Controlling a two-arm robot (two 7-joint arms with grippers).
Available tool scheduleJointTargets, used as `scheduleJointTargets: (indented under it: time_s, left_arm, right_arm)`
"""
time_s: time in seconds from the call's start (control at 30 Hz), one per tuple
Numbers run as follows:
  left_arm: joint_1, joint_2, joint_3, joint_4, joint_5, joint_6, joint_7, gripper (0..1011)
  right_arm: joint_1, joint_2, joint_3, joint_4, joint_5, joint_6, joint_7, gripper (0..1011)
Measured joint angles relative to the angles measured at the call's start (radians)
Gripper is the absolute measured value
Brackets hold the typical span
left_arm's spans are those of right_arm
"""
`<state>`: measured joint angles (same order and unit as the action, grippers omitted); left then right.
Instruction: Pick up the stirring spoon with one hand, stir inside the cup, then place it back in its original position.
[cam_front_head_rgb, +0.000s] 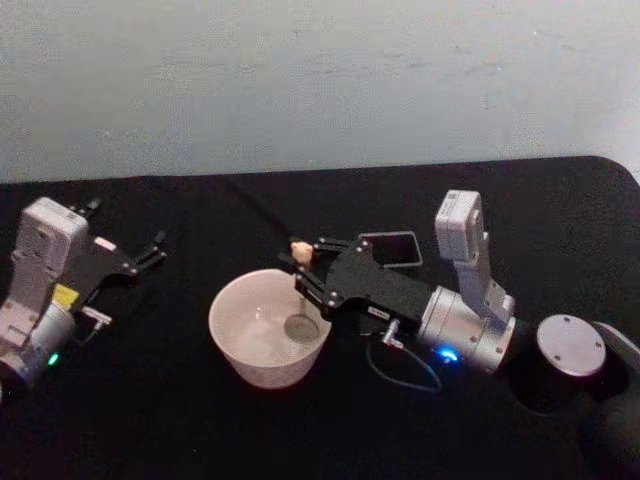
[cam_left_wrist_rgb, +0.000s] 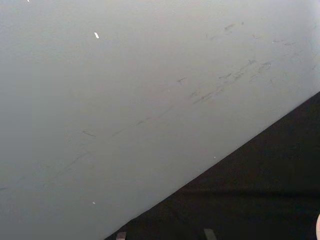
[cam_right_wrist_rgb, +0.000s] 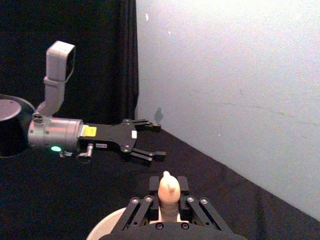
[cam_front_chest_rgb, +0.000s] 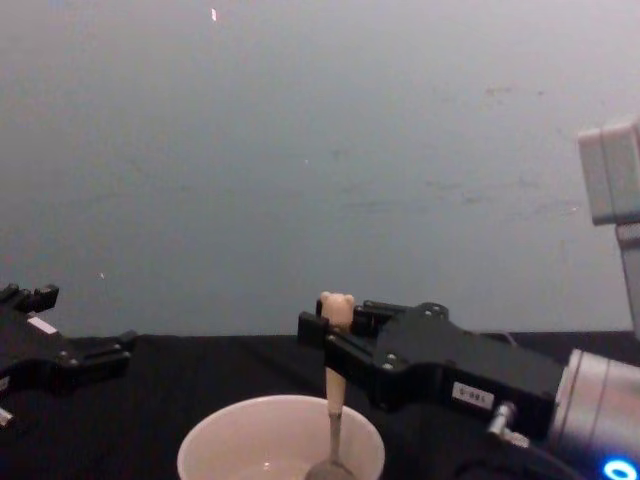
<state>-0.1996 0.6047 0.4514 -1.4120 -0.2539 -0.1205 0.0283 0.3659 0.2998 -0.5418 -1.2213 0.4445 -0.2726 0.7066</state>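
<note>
Stirring step: the right tool (cam_front_head_rgb: 304, 270) clamps the stirring spoon (cam_front_chest_rgb: 333, 388), bowl inside the cup (cam_front_head_rgb: 228, 345); next, circle, then lift out; the left tool (cam_front_head_rgb: 152, 250) rests open, desk's left.

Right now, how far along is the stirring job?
Done: the right gripper is shut on the cream bear-topped stirring spoon. In hand: its shiny metal bowl is down inside the wide cream-white cup. To do: returning the spoon. The left gripper idles open, far left.
</note>
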Motion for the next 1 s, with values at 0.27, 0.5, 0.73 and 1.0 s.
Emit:
scheduleJointTargets:
  time_s: [0.27,0.5,0.73,1.0]
  left_arm:
    - [0.000,0.000,0.000,0.000,0.000,0.000,0.000,1001]
    - [0.000,0.000,0.000,0.000,0.000,0.000,0.000,1002]
    - [0.000,0.000,0.000,0.000,0.000,0.000,0.000,1001]
    - [0.000,0.000,0.000,0.000,0.000,0.000,0.000,1001]
  right_arm:
    - [-0.025,0.011,-0.011,-0.042,0.015,0.013,0.015,211]
    - [-0.023,-0.004,-0.040,-0.043,0.022,0.017,0.036,211]
    - [0.011,-0.035,-0.058,0.003,0.017,0.004,0.041,210]
    - [0.061,-0.072,-0.057,0.080,-0.001,-0.027,0.028,210]
